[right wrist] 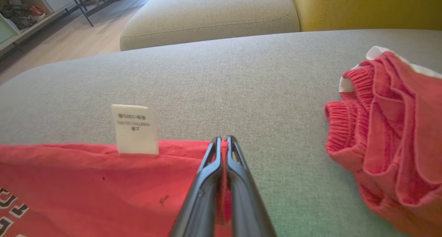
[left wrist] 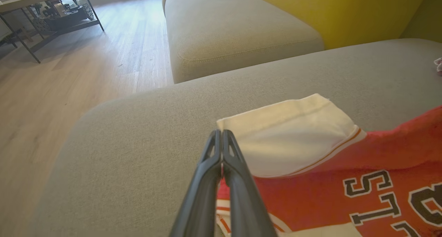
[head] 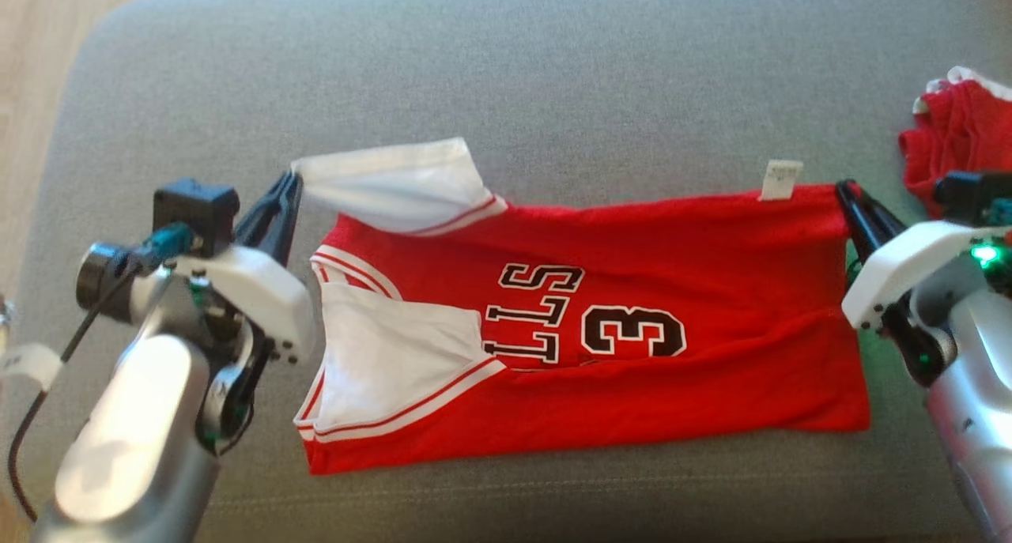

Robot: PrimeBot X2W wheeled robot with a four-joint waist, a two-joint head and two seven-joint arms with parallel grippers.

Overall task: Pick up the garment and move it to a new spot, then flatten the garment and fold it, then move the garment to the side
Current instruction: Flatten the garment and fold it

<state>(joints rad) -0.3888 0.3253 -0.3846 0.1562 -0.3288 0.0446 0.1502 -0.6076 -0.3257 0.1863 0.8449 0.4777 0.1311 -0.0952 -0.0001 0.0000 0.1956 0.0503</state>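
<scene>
Showing "LLS" and "3", the red jersey (head: 672, 250) is clamped by left gripper (head: 291, 181) and right gripper (head: 844, 189).

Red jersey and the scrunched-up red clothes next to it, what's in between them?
Just bare grey cushion, seen in the right wrist view, between the jersey and the scrunched red clothes. The right gripper pinches the jersey's corner there.
</scene>
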